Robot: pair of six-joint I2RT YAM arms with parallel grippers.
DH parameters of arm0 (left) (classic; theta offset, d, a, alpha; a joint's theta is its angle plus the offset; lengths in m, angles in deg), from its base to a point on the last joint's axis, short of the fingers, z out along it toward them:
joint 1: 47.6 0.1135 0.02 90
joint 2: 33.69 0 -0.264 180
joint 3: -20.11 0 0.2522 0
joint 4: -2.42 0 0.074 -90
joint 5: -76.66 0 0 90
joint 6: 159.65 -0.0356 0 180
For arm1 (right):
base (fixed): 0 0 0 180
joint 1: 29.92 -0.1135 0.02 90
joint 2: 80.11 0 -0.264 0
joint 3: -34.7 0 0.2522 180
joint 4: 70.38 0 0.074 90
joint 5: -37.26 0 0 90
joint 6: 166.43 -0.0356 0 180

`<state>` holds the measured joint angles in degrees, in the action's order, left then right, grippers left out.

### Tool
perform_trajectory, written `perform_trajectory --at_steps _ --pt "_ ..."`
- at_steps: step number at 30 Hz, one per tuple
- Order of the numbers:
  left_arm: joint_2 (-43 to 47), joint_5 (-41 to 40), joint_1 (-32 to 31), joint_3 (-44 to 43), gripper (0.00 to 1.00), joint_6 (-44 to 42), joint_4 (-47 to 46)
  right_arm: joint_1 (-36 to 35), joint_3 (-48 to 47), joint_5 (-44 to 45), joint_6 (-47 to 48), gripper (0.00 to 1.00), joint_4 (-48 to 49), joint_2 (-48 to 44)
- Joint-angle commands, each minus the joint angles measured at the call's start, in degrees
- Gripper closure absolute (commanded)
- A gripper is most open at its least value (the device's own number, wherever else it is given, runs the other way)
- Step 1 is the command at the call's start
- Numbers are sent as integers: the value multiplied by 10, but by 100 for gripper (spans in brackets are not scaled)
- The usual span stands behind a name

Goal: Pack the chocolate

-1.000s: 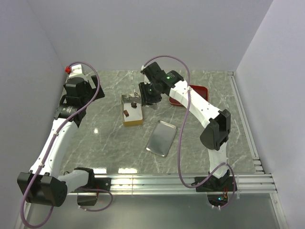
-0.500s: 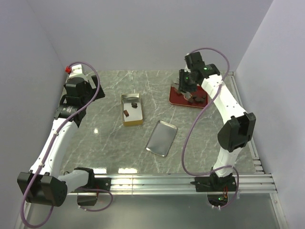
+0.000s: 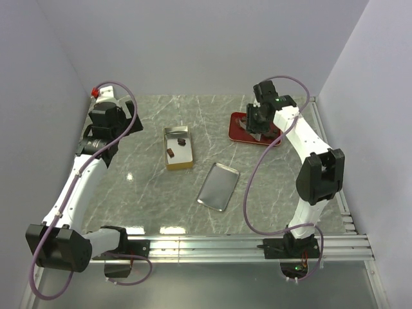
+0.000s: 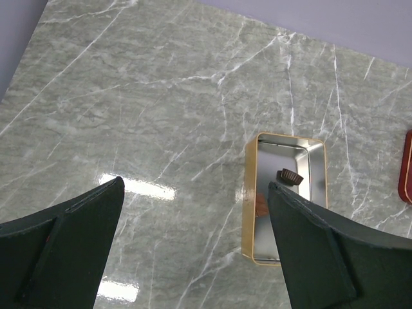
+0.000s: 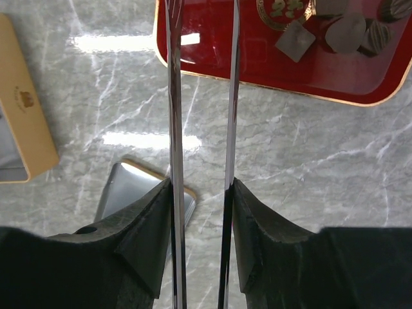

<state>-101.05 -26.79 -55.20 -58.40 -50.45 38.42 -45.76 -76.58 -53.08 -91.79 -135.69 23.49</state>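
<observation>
Several pieces of chocolate [image 5: 347,32] lie in the red tray [image 5: 212,64] at the back right [image 3: 239,129]. Two more pieces [image 3: 181,141] sit in the open gold tin [image 3: 178,165]; the left wrist view shows one dark cup [image 4: 290,175] there. My right gripper [image 3: 257,120] hovers over the red tray, shut on metal tongs [image 5: 172,96]. The tong arms stand apart and their tips run off the top of the right wrist view. My left gripper [image 4: 196,187] is open and empty, high over the table to the left of the tin [image 4: 251,212].
The tin's lid [image 3: 218,186] lies upside down, silver side up, in the middle of the marble table, also in the right wrist view as the lid [image 5: 138,190]. White walls enclose the left, back and right. A metal rail runs along the near edge.
My right arm has swung with the tongs from above the gold tin rightward to the red tray. The left arm has shifted slightly and stays open.
</observation>
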Motion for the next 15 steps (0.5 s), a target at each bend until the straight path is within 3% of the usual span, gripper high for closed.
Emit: perform_trajectory --at_steps 1,15 --pt "3 -10 -1 -32 0 0 0 11 27 9 9 53 46 -27" --pt "-5 -10 -1 -49 1 0 15 34 55 -19 23 50 87 -4"
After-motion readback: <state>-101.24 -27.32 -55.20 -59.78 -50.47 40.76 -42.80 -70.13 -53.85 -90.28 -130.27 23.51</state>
